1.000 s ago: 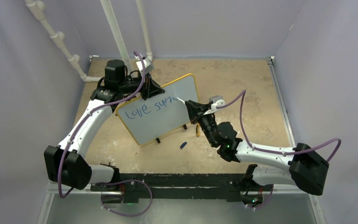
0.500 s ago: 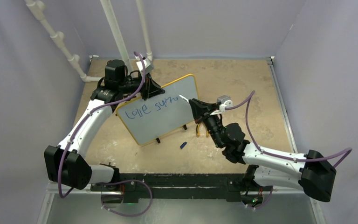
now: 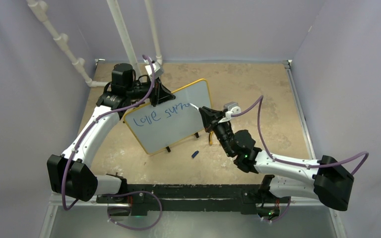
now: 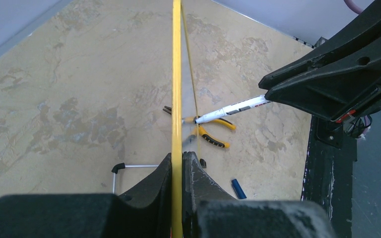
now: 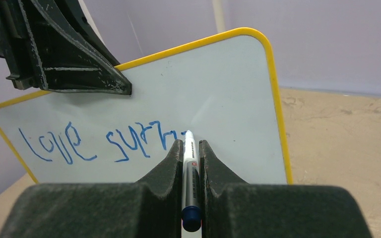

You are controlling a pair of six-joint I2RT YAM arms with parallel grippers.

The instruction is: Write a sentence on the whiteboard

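Right arm is reaching low and forward-left, wrist level. Right end effector [image 5: 188,146] is clamping the marker [image 5: 189,166], whose tip is touching the whiteboard [image 5: 228,94] straight ahead. The sentence [image 5: 99,144], in blue, is running leftward from the tip. Beyond, the left arm is arching over, its left end effector [image 4: 177,161] pinching the whiteboard's top edge.

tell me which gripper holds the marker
The right gripper, clamped on the white marker; the left gripper pinches the whiteboard by its yellow edge instead.
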